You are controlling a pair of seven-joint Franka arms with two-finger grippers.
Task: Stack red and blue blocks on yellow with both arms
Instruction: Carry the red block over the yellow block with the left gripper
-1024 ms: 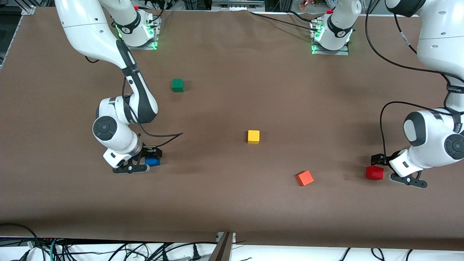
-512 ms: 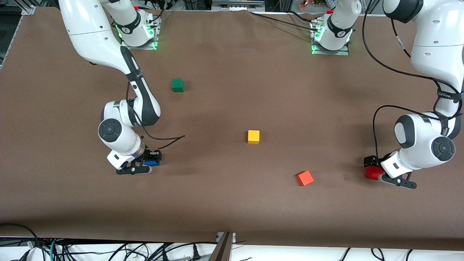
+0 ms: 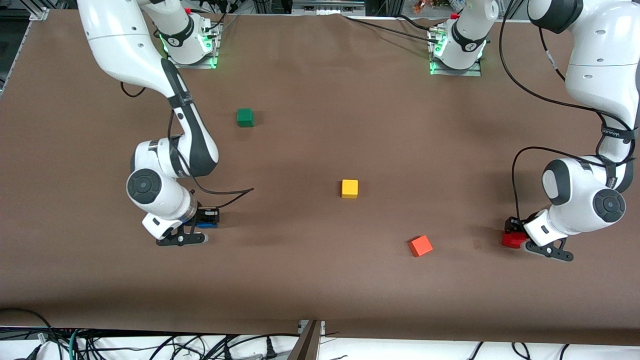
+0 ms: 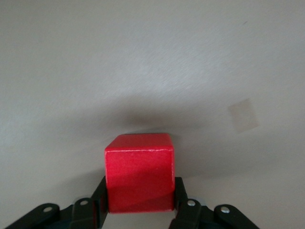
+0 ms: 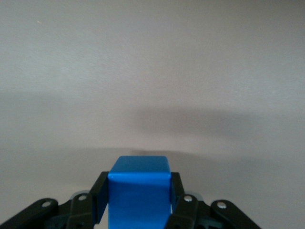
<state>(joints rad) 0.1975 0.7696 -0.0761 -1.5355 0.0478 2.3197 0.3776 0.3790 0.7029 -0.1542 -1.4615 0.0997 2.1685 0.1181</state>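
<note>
Red block (image 4: pixel 138 172) is pinched by the left gripper (image 3: pixel 518 239); blue block (image 5: pixel 139 192) is pinched by the right gripper (image 3: pixel 202 224), yellow block (image 3: pixel 349 188) between them.

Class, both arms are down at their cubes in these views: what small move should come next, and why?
Probably lift. The left gripper has its fingers against the sides of the red block, the right gripper likewise on the blue block. The yellow cube sits bare mid-table, so raising one block clear comes first.
</note>
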